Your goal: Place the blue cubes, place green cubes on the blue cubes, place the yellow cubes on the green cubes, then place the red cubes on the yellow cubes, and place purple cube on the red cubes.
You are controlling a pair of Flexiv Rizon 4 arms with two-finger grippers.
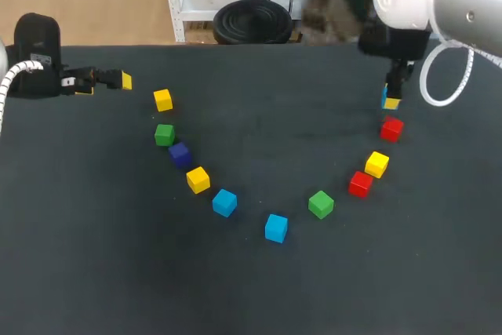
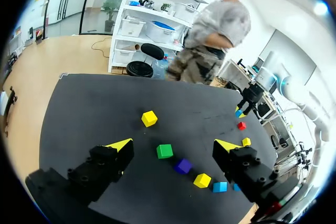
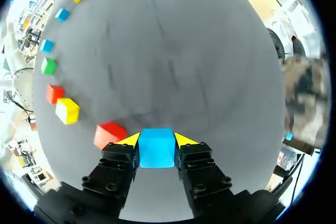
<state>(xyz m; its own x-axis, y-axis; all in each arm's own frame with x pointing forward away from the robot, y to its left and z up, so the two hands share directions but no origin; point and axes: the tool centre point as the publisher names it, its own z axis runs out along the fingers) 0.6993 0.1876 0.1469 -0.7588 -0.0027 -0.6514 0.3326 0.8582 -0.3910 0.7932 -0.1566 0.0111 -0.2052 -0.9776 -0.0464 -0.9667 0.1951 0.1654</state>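
Observation:
My right gripper [image 1: 391, 98] is at the table's far right, shut on a light blue cube [image 3: 156, 147] with a yellow tip against each side. A red cube [image 1: 391, 129] lies just in front of it. The other cubes form a V across the table. On the right are a yellow [image 1: 376, 164], a red [image 1: 360, 184] and a green cube [image 1: 321, 204]. Two blue cubes [image 1: 276, 227] [image 1: 224, 202] lie at the bottom. On the left are a yellow [image 1: 198, 180], a purple [image 1: 180, 154], a green [image 1: 164, 134] and a yellow cube [image 1: 162, 100]. My left gripper [image 1: 118, 81] hangs open at the far left, holding nothing.
The dark table [image 1: 259, 288] has bare room in the middle, inside the V, and along its near edge. In the left wrist view the green cube [image 2: 164, 151] and purple cube [image 2: 182, 166] lie ahead of the open left gripper [image 2: 173, 145].

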